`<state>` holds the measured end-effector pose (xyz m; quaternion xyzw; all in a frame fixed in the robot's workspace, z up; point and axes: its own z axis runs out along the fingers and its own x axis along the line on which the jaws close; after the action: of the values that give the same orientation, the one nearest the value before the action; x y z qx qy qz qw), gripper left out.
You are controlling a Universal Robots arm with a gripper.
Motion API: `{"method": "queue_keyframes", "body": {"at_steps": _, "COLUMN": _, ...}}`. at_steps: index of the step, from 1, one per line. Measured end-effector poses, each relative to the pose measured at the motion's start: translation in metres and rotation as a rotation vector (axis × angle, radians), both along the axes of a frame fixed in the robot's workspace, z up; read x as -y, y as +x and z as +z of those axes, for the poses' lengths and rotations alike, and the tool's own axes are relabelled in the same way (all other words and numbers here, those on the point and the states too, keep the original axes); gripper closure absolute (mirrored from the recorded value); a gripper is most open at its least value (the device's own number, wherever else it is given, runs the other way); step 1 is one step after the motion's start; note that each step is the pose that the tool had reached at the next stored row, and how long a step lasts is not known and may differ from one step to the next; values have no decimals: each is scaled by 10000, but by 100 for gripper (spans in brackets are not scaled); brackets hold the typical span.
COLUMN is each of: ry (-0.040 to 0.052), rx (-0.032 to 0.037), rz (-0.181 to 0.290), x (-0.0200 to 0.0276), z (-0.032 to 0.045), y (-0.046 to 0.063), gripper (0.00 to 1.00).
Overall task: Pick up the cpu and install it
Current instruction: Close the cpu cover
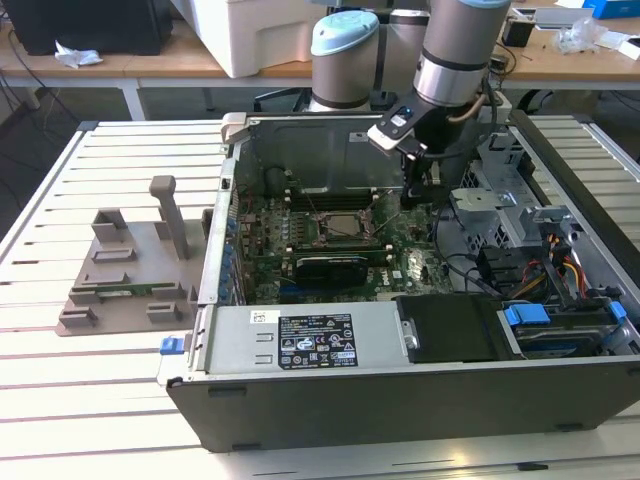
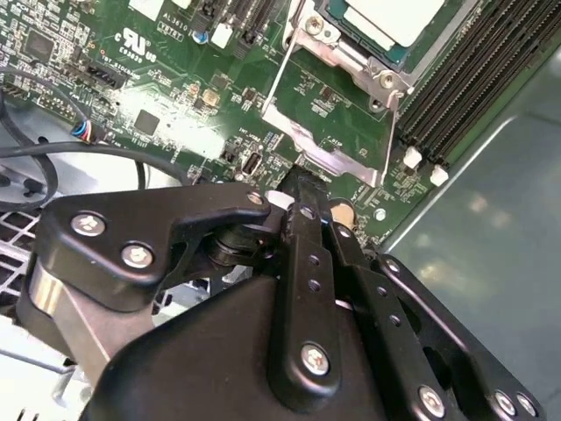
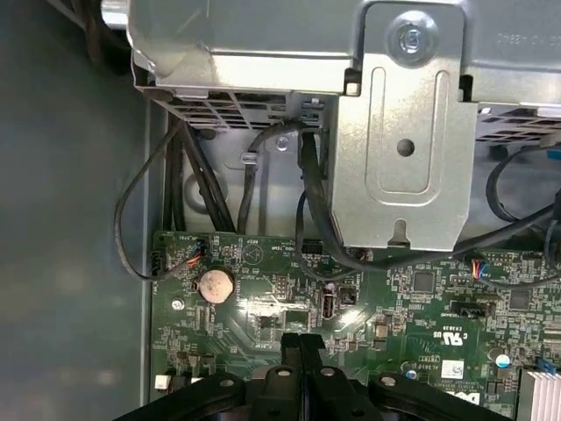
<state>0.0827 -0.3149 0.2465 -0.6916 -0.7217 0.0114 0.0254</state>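
- Since the cpu (image 2: 394, 17) already lies in its socket (image 2: 351, 54) on the board (image 3: 263, 298), the pick-up and the placing look done.
- What seems left is the locking: in the second wrist view a metal plate (image 2: 329, 145) lies swung out beside the socket and a thin wire lever (image 2: 276, 79) stands clear of it. I judge the cpu is not yet clamped, though I cannot be sure.
- The gripper (image 2: 302, 186) is clenched with its fingertips pressed together and nothing between them. The first wrist view shows the same (image 3: 301, 344).
- It hangs low over the board, beside the socket and apart from the cpu, near the loose edge of the plate. Whether it touches plate or lever I cannot tell.
- In the exterior view the gripper (image 1: 415, 195) is inside the open case (image 1: 400, 400) on the bench (image 1: 100, 400), toward that view's right of the socket.
- The cpu looks flat and square-cornered, with a pale silvery top and a thin darker rim. It sits level in the socket, with its far part cut off by the frame edge.
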Motion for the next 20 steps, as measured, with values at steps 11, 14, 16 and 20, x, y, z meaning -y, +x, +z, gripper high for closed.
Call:
{"method": "queue_keyframes", "body": {"at_steps": 11, "ry": -1, "rx": -1, "rz": 0, "x": 0, "z": -161, "y": -200, "gripper": 89}}
{"method": "queue_keyframes", "body": {"at_steps": 14, "ry": -1, "rx": 0, "rz": -1, "x": 1, "z": -161, "y": -274, "gripper": 89}}
{"method": "queue_keyframes", "body": {"at_steps": 16, "ry": -1, "rx": 1, "rz": 0, "x": 1, "z": -161, "y": -277, "gripper": 89}}
{"method": "queue_keyframes", "body": {"at_steps": 20, "ry": -1, "rx": 42, "rz": 0, "x": 0, "z": -159, "y": -379, "gripper": 89}}
